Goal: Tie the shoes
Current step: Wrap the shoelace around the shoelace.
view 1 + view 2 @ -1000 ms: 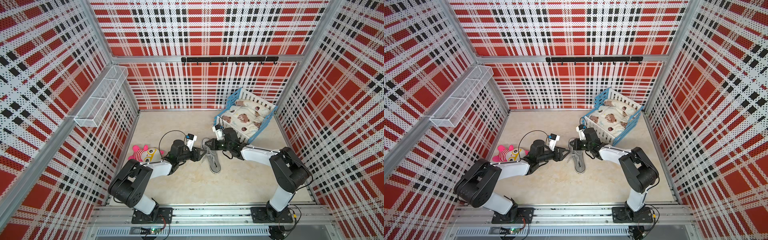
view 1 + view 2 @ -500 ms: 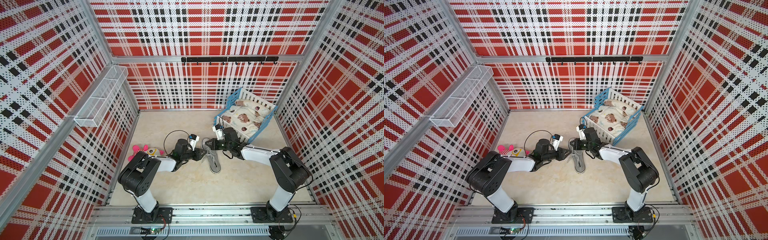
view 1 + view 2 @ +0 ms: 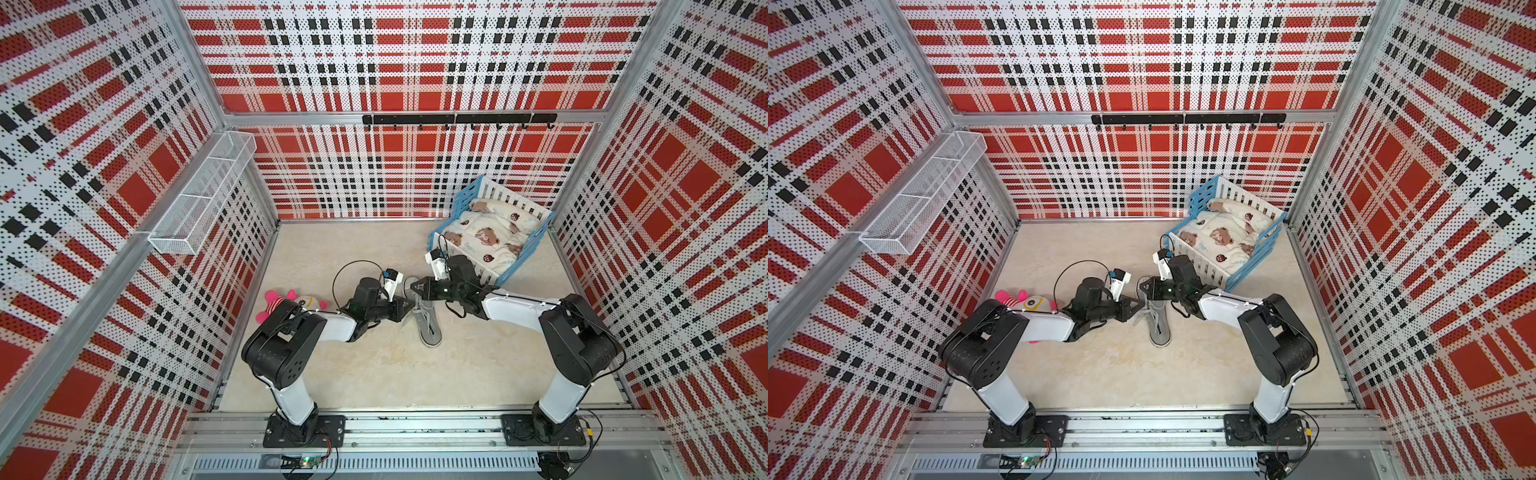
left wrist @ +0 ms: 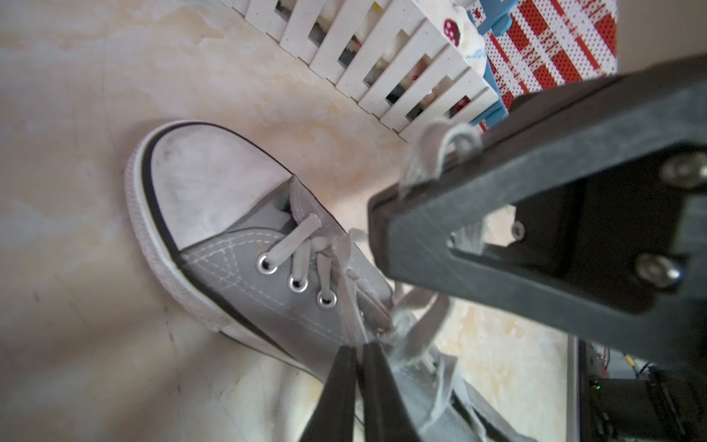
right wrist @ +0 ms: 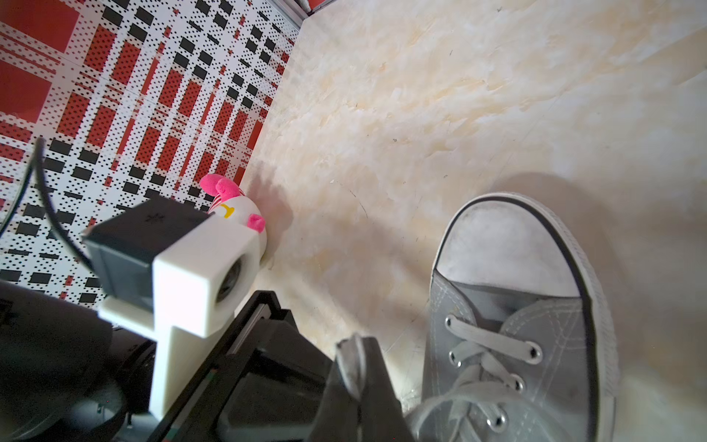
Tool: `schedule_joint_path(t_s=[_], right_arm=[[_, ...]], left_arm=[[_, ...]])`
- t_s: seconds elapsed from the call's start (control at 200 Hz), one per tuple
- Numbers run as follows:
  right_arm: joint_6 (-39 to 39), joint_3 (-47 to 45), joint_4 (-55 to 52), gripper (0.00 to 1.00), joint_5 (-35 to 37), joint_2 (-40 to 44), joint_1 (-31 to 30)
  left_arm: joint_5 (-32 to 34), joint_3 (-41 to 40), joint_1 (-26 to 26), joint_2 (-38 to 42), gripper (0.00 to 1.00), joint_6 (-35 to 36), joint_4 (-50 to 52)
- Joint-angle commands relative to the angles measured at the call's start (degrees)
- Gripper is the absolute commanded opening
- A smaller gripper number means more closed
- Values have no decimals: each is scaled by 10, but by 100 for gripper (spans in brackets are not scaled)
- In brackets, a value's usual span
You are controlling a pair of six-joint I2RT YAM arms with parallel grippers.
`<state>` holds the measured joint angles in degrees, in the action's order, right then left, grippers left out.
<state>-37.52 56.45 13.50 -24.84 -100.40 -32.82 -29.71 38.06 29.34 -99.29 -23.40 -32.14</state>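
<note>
The floor lies open along the near side and in the far left corner. Mid-floor the sneaker blocks the way, with the left gripper and right gripper crowded over it, both pinching its laces. A plush toy hugs the left wall, and a crib fills the far right.
</note>
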Motion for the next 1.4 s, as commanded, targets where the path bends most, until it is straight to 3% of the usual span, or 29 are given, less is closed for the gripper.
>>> schedule_joint_path(t_s=[0.0, 0.281, 0.536, 0.992, 1.393], right_arm=[[4, -4, 6, 0, 1, 5, 3], [5, 0, 1, 0, 3, 9, 6], [6, 4, -3, 0, -1, 8, 5], [7, 4, -4, 0, -10, 8, 6], [6, 11, -4, 0, -18, -2, 6]], left_arm=[[1, -6, 3, 17, 4, -1, -8], [14, -44, 26, 76, 2, -12, -8], [20, -47, 49, 80, 3, -15, -11], [14, -62, 24, 92, 40, 19, -17], [-18, -56, 3, 53, 57, 48, -66]])
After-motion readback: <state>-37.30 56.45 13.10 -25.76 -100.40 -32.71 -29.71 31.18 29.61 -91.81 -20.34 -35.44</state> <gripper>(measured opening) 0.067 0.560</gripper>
